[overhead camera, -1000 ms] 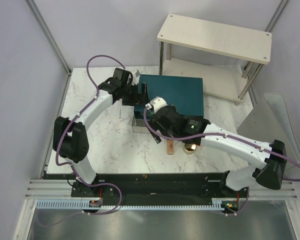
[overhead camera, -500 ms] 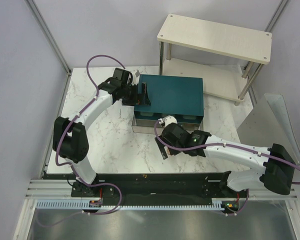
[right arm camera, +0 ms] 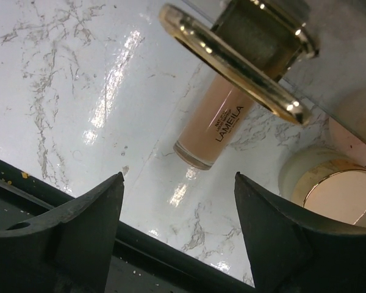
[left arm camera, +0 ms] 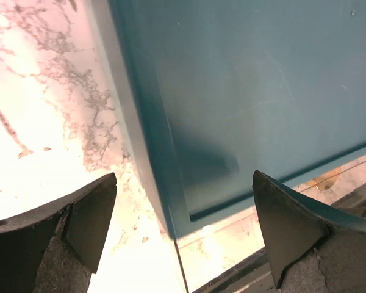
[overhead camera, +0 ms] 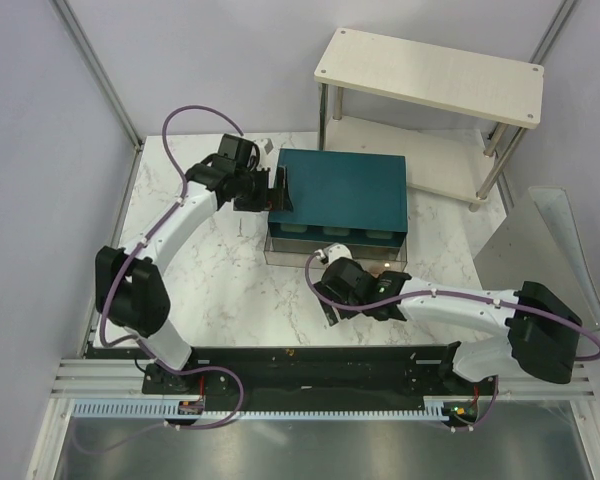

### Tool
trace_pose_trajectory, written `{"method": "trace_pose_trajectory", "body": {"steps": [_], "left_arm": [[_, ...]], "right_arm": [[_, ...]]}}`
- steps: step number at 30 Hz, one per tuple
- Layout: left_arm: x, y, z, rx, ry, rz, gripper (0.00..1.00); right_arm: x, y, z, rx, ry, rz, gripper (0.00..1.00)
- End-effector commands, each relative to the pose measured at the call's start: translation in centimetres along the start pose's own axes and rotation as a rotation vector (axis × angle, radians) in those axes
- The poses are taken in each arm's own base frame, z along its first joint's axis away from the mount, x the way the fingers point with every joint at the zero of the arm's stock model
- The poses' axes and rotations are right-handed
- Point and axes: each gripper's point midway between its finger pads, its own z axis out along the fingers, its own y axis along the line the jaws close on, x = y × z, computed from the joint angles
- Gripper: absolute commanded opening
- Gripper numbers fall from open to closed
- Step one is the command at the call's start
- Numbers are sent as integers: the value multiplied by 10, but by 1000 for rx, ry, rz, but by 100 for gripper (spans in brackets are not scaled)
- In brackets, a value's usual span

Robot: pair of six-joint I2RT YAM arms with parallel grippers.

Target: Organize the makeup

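In the right wrist view a peach-tan tube (right arm camera: 215, 125) marked LAMEILA lies on the marble, its near end just beyond my fingertips. A gold drawer handle (right arm camera: 232, 64) crosses in front of the tube's far part. A round gold-rimmed compact (right arm camera: 344, 195) sits at the right edge, with a peach-pink pad (right arm camera: 357, 116) behind it. My right gripper (right arm camera: 178, 180) (overhead camera: 328, 312) is open over bare marble, holding nothing. My left gripper (left arm camera: 182, 183) (overhead camera: 278, 190) is open, its fingers astride the left front corner of the teal box (left arm camera: 262, 79) (overhead camera: 345, 185). From above, my right arm hides the makeup.
A clear drawer (overhead camera: 280, 250) juts out in front of the teal box. A two-level wooden shelf (overhead camera: 430, 65) stands at the back right. The table's black near edge (right arm camera: 61, 207) runs just under my right fingers.
My right arm has drawn back toward the near edge and dropped lower, now covering the tube and compact seen from above earlier. My left arm has shifted slightly left.
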Motion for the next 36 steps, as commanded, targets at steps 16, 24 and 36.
{"method": "trace_pose_trajectory", "body": {"steps": [16,24,36], "left_arm": [[-9,-36,-152,34,-279,73,99],[91,-38,-150,137,-159,-40,98],[144,-67,-127,213,-64,5,99]], "right_arm": [[-120,22,-110,-72,-312,-59,92],[-200,-33,-98,116,-383,112,93],[-242,-94,-40,169,-367,255,98]]}}
